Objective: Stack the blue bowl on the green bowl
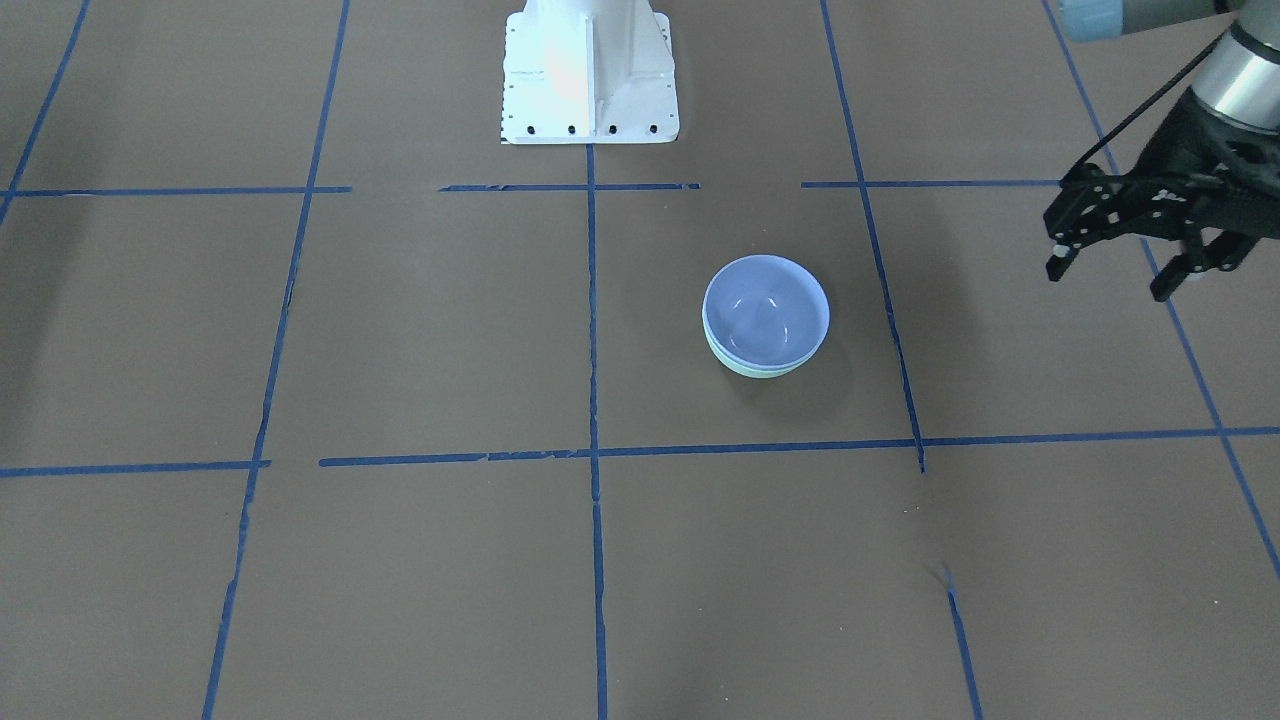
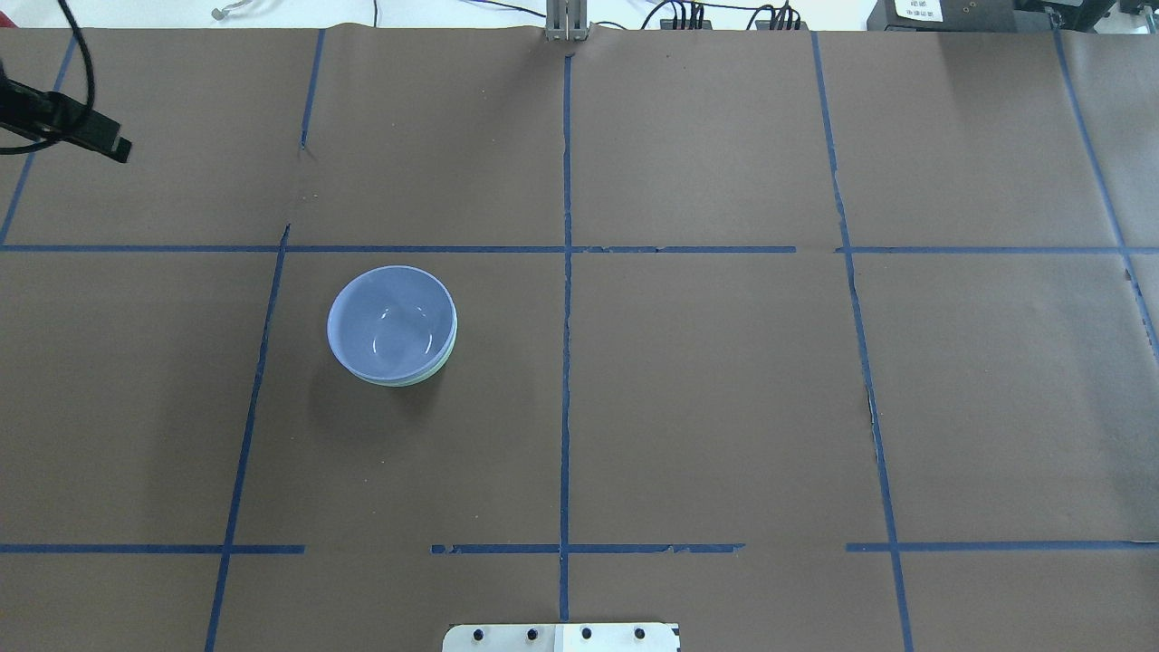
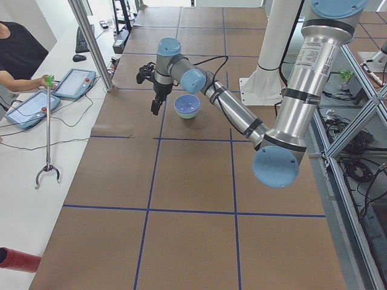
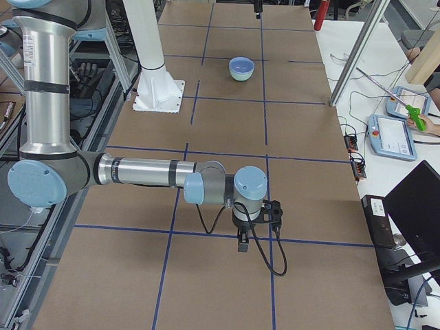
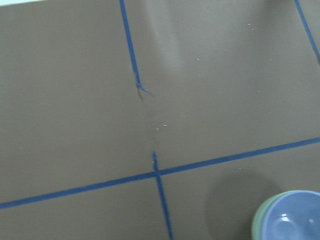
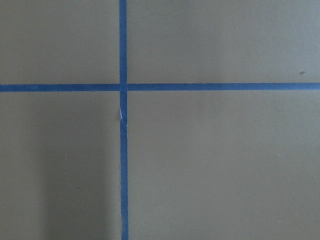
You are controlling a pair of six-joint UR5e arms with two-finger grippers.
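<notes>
1. A pale periwinkle blue bowl (image 1: 765,305) sits nested inside a mint green bowl (image 1: 762,371) on the brown table (image 1: 420,330); only a thin crescent of green rim shows beneath the blue one; the pair stands upright inside one taped square, on the robot's left half of the table.
2. The left gripper (image 1: 1110,280) hangs above the table, well apart from the stack; its fingers are spread and hold nothing.
3. The right gripper (image 4: 242,240) hovers low over a tape line, far from the bowls; it shows only from the side, so whether it is spread or closed cannot be told.
4. Judgement: the stacking looks done, though the blue bowl seems slightly off-centre; the step in hand is to leave the stack alone; any move of the left arm should go up and away, never across the rims, since glossy nested bowls could slide or tip if nudged.
</notes>
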